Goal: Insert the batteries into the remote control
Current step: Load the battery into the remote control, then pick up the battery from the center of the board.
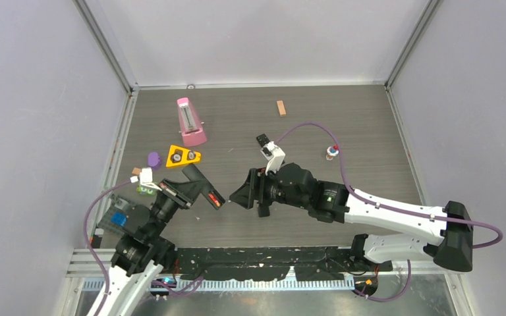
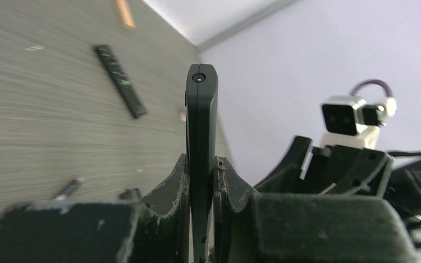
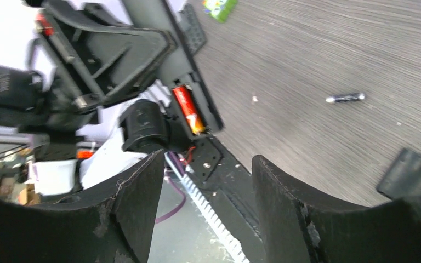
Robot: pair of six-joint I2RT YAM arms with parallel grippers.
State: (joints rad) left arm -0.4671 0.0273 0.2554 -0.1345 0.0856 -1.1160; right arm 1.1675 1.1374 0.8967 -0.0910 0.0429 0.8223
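My left gripper (image 1: 183,191) is shut on the black remote control (image 1: 201,184) and holds it above the table; in the left wrist view the remote (image 2: 202,126) stands edge-on between the fingers. A red battery (image 3: 188,108) sits in its open compartment, also seen from above (image 1: 214,199). My right gripper (image 1: 239,195) is open and empty just right of the remote, its fingers (image 3: 142,181) apart. A loose battery (image 3: 344,98) lies on the table, also seen in the left wrist view (image 2: 68,188). A flat black cover (image 3: 409,172) lies near it.
A second black bar (image 2: 119,80) lies on the table, with a wooden block (image 1: 281,107) beyond it. A pink object (image 1: 190,122), a yellow triangle (image 1: 183,156), a purple piece (image 1: 153,158), a green item (image 1: 146,189) and a small bottle (image 1: 331,152) are also there.
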